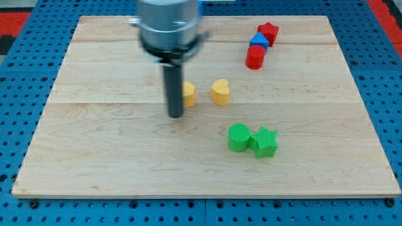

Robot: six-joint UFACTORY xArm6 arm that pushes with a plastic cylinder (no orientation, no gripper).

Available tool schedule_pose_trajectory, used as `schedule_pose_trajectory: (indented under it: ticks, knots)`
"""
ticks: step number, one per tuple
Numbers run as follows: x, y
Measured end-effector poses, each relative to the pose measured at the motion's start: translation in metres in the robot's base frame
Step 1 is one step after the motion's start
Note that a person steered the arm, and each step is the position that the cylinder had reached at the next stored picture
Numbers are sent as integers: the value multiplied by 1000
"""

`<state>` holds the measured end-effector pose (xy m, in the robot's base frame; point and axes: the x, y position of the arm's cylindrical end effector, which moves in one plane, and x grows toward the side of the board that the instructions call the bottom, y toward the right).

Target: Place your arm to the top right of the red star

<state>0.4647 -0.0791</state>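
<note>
Our tip [175, 115] holds nothing — it sits well to the lower left of the red star [268, 31], just beside a yellow block [188, 93].

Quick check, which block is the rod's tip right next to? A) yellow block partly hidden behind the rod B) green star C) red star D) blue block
A: my tip sits just at the view's left of the partly hidden yellow block, while the red star block is far off toward the view's top right.
</note>
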Motion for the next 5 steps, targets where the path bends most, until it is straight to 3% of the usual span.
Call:
schedule_pose_trajectory:
  ticks: [1,3,4,5]
  knots:
    - [-21,-48]
    - [-23,83]
    - [6,78]
    - [21,165]
